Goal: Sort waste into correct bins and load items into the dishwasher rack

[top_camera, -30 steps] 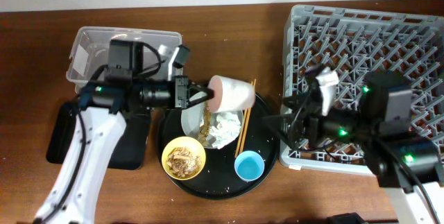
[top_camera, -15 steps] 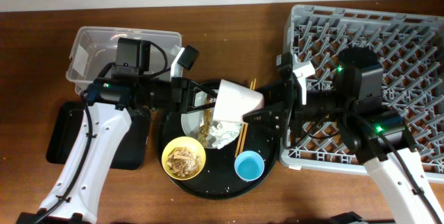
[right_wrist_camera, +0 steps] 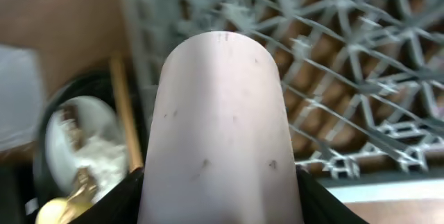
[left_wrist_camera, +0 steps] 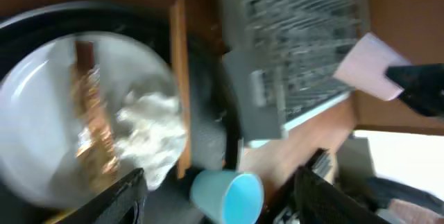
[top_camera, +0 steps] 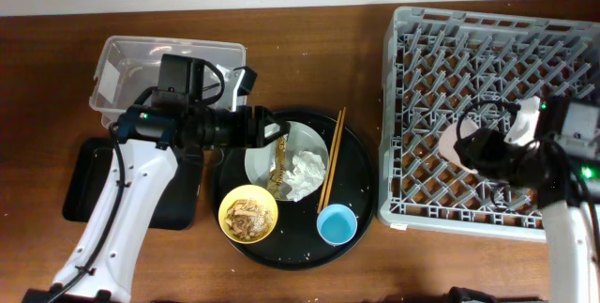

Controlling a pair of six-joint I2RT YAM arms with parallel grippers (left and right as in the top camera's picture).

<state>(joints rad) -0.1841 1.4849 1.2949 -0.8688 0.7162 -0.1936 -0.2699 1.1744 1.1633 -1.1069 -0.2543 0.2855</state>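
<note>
Overhead: the small pink cup [top_camera: 453, 142] is held above the dishwasher rack [top_camera: 441, 40], lying on its side in the right gripper [top_camera: 476, 148]. Whether it touches the pegs cannot be told.

Right wrist: the cup fills the lower middle of the frame. The jaws are clamped on its two sides, with rack lattice beyond and beneath them.

Step judged in hand: loading the cup into the rack. The next move is judged to call for the cup to be turned mouth-down, lowered between pegs and released only once seated. If let go tilted, it could be left lying loose.

Left gripper [top_camera: 270, 137]: in the left wrist view the jaws are seen apart and empty, above the white round plate [top_camera: 255, 164].
- Below these jaws, on the plate: wrapper strip [top_camera: 278, 160] and crumpled napkin [top_camera: 302, 174].
- Just past the napkin: chopsticks [top_camera: 333, 158].
- Further out: small blue cup [top_camera: 335, 225], and yellow bowl [top_camera: 247, 215] with food scraps inside.
- All are carried on the round black tray [top_camera: 361, 167] on the desk [top_camera: 309, 50].
- Behind the jaws, beside the arm: clear tub [top_camera: 127, 59] and shallow black tray [top_camera: 80, 186].

Writing: none can be read. A pale patch is noted on the tub wall, too small to make out.
</note>
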